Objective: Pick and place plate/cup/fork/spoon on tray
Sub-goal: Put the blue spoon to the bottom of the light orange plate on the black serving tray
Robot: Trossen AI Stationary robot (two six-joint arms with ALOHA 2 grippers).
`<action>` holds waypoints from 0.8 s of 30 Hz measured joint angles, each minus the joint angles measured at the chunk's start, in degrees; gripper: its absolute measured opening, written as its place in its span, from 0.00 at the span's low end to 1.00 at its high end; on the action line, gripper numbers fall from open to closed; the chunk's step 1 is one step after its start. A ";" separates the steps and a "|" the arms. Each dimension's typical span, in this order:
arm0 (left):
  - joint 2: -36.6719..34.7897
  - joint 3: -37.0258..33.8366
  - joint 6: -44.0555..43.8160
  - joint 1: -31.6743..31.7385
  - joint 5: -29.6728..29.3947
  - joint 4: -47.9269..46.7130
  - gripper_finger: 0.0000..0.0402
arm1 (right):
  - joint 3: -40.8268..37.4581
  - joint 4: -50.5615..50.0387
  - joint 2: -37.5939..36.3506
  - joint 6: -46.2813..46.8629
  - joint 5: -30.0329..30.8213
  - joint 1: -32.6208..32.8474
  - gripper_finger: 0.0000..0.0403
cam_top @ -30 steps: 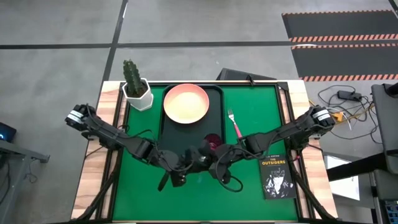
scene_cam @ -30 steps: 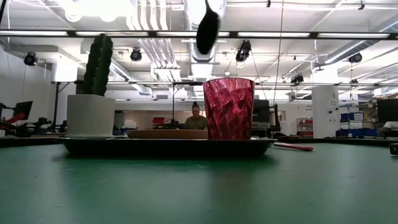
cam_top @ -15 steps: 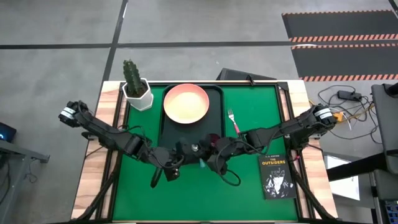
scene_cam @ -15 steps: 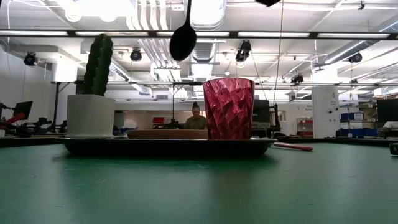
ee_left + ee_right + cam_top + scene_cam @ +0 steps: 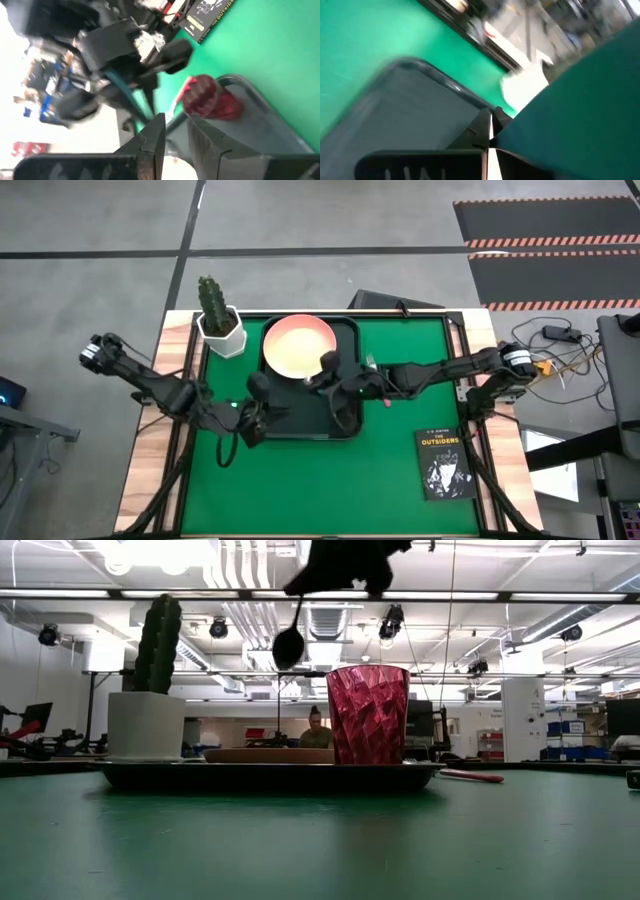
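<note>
Right gripper (image 5: 330,372) clamps the spoon (image 5: 288,643) by its slim handle — light, stiff, probably slippery — bowl dangling over the tray (image 5: 300,423).

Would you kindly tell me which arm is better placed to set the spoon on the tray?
Right: its pincer grips the spoon above the tray, beside the plate; the left pincer sits empty at the tray's edge.
</note>
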 joint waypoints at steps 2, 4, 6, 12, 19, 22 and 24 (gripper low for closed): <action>-0.60 -2.46 -3.97 0.00 -0.25 1.16 0.15 | 0.76 -3.50 0.00 2.63 3.14 -0.74 0.02; -1.01 -5.41 -6.88 0.00 -0.84 1.51 0.15 | 2.93 -10.37 0.32 6.57 4.78 -1.59 0.02; -1.12 -8.27 -8.56 0.00 -2.33 3.06 0.15 | 5.06 -15.88 1.16 11.48 5.02 -2.72 0.02; -1.57 -16.09 -8.64 0.00 -15.10 10.76 0.15 | 8.85 -26.99 4.92 22.42 5.25 -6.44 0.02; -2.18 -20.54 -8.67 0.00 -30.39 11.83 0.15 | 11.09 -27.02 9.18 28.50 8.77 -7.96 0.02; -2.47 -21.64 -10.22 0.02 -32.74 11.85 0.15 | 11.66 -24.55 11.18 29.07 10.68 -7.90 0.02; -2.72 -21.97 -10.78 0.02 -32.93 11.74 0.15 | 12.66 -24.57 12.73 30.23 11.08 -7.84 0.02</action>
